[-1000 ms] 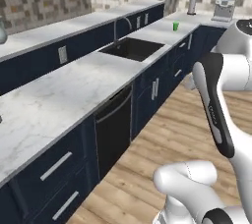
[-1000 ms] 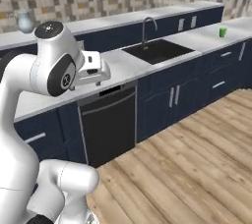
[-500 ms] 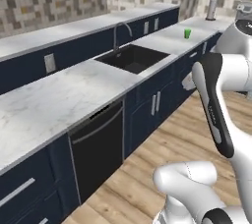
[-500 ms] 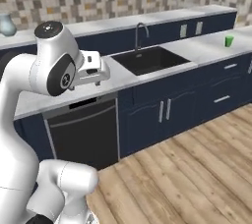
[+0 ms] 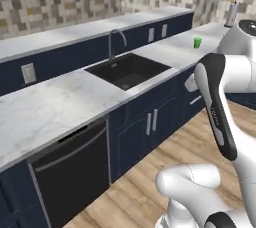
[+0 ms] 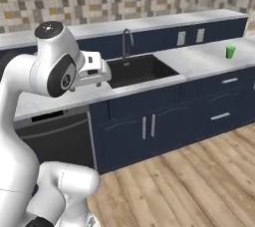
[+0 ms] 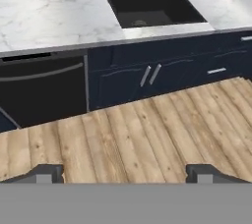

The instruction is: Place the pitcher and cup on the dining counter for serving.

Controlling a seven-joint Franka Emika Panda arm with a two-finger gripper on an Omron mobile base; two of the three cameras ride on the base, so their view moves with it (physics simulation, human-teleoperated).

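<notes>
The cup (image 5: 197, 43) is a small bright green tumbler standing upright on the marble worktop, far right of the sink. My gripper (image 7: 126, 174) hangs open with nothing between its fingertips (image 7: 47, 173), well short of the cup. It looks down at the wooden floor and the navy cabinet fronts below the sink. In the right base view the white hand (image 6: 93, 70) is held up in front of the worktop, left of the sink. The pitcher and the dining counter are out of view.
A black sink (image 5: 127, 69) with a curved faucet (image 5: 116, 39) is set in the marble worktop (image 5: 55, 107). Below it are a dishwasher (image 5: 72, 169) and navy cabinets (image 6: 149, 126). Wooden floor (image 6: 199, 181) lies open in front. A tall pale object (image 5: 231, 14) stands at the back right.
The whole picture has shifted: the camera has moved along the worktop, so sink and cup sit nearer. The arm keeps its pose and the gripper stays open.
</notes>
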